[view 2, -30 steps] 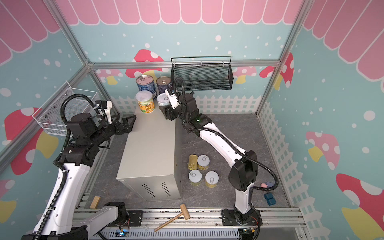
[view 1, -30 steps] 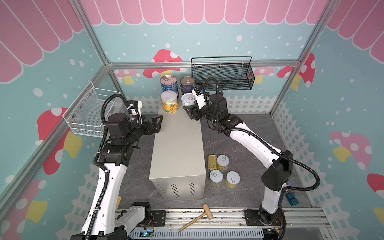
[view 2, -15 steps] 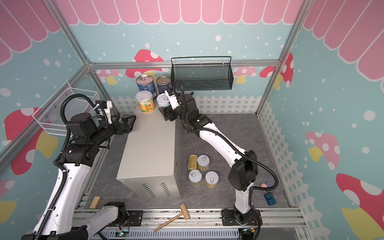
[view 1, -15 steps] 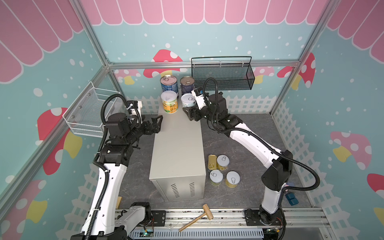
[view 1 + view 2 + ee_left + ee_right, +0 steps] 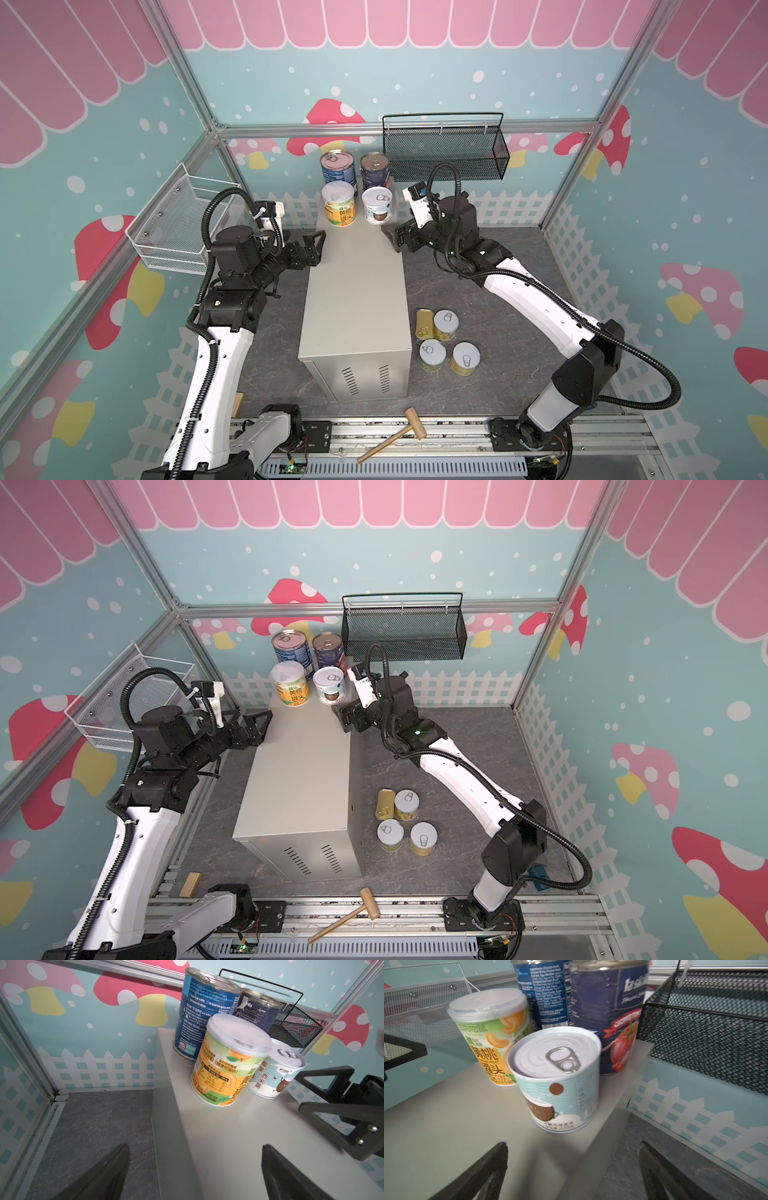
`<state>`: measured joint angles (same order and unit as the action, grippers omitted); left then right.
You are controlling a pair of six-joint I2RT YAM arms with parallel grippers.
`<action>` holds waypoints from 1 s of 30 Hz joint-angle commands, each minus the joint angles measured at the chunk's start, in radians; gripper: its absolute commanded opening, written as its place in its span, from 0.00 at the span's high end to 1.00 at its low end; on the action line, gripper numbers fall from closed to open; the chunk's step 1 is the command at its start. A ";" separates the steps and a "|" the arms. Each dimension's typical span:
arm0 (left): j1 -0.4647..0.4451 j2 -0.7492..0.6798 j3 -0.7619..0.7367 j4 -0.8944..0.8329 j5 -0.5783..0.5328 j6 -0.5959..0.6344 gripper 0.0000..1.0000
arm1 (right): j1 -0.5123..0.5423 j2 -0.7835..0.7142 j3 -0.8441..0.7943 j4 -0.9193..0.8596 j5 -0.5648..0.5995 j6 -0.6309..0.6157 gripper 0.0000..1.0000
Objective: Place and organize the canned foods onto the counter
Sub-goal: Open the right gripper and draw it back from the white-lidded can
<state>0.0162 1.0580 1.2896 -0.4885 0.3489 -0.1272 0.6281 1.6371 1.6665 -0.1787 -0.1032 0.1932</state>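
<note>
Left end effector [image 5: 318, 249] and right end effector [image 5: 392, 240] stood open, empty; careless right swing could knock short pale-blue pull-tab can [image 5: 377, 208] off beige-grey metal desk [image 5: 357, 299].

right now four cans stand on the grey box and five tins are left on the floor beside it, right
Not five. Four cans stand on the grey box, but only four tins are left on the floor beside it: three round tins and a flat gold tin. Both top views show it.

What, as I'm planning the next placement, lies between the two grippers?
Only bare counter top, between left gripper and right gripper; both top views show it.
</note>
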 commanded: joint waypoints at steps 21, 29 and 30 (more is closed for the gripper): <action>-0.008 -0.017 -0.009 0.007 0.009 0.009 0.01 | -0.123 0.205 0.236 -0.032 -0.051 -0.026 0.01; -0.007 -0.018 -0.009 0.005 0.009 0.012 0.01 | -0.131 0.239 0.264 -0.035 -0.082 -0.055 0.01; -0.007 -0.018 -0.009 0.005 0.007 0.011 0.01 | -0.133 0.240 0.264 -0.037 -0.087 -0.057 0.01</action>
<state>0.0109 1.0561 1.2896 -0.4885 0.3489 -0.1268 0.5034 1.8584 1.9015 -0.2100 -0.1616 0.1650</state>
